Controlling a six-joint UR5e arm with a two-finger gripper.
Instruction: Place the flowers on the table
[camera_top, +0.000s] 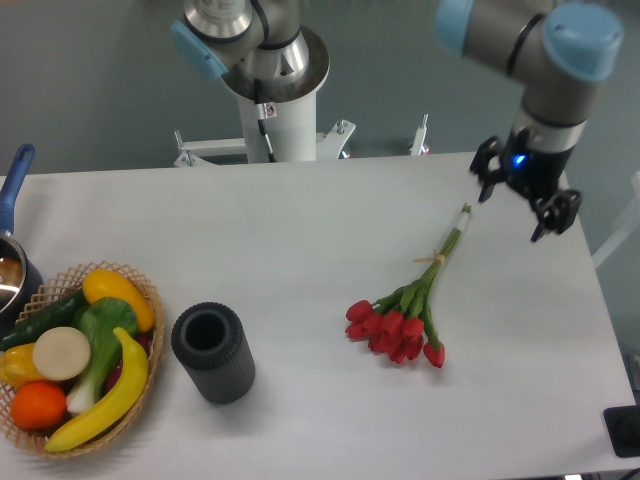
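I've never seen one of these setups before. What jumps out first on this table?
The bunch of red tulips lying flat right of centre on the white table catches the eye, stems pointing up toward the far right. Above the stem ends, the robot's gripper hangs open and empty. At the left edge sits a wicker basket of bright fruit and vegetables, with a dark ribbed vase beside it.

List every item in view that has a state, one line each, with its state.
flowers: lying flat on the table, not held, heads toward the camera
gripper: open, empty, raised off to the right of the stems
vase: upright, nothing in it
basket: full of fruit and vegetables
pot: mostly out of frame at the left edge, contents unclear
table: bears the flowers, vase and basket
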